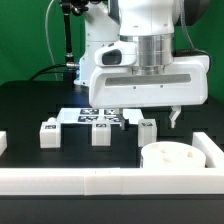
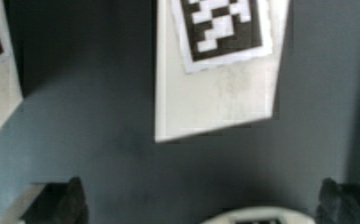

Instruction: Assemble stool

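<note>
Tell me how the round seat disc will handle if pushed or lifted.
The seat disc lies flat, so it will probably slide rather than roll or tip. It looks like thick, smooth white plastic: likely stiff, possibly slippery to grip. It sits close to the border rail, which may stop a push that way.

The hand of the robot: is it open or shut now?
Open. The hand has its two fingers far apart in both views, and nothing is held between them.

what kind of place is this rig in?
Probably a robotics lab bench: black table, a marker board of printed tags, a white border rail, tagged stool legs laid out.
</note>
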`<state>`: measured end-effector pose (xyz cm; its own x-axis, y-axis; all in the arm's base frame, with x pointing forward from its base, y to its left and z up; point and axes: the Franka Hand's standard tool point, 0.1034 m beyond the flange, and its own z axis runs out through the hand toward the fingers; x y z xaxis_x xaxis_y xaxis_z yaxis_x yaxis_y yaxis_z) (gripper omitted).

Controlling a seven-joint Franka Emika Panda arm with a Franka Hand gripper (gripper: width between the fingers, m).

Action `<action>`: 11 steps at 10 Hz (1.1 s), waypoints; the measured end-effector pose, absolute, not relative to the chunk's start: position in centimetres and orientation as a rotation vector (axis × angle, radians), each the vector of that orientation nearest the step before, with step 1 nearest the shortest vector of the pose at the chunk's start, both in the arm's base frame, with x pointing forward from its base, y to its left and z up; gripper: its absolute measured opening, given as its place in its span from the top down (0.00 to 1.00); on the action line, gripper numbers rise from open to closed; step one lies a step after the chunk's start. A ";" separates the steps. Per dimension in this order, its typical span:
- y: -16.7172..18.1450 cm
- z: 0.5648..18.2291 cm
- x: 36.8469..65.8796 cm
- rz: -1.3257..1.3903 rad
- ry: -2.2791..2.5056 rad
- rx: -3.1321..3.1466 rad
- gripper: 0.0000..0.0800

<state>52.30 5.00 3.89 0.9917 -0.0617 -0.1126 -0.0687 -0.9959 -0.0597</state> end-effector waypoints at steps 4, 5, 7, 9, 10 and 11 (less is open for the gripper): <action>5.7 4.0 51.9 0.733 0.167 -2.986 0.19; 5.8 3.5 51.9 0.832 0.159 -2.960 0.19; 5.7 2.7 50.8 1.044 0.130 -2.884 0.19; 5.7 2.0 49.7 1.243 0.117 -2.806 0.19; 5.7 1.6 49.5 1.337 0.111 -2.763 0.19; 5.6 1.4 49.5 1.389 0.107 -2.738 0.19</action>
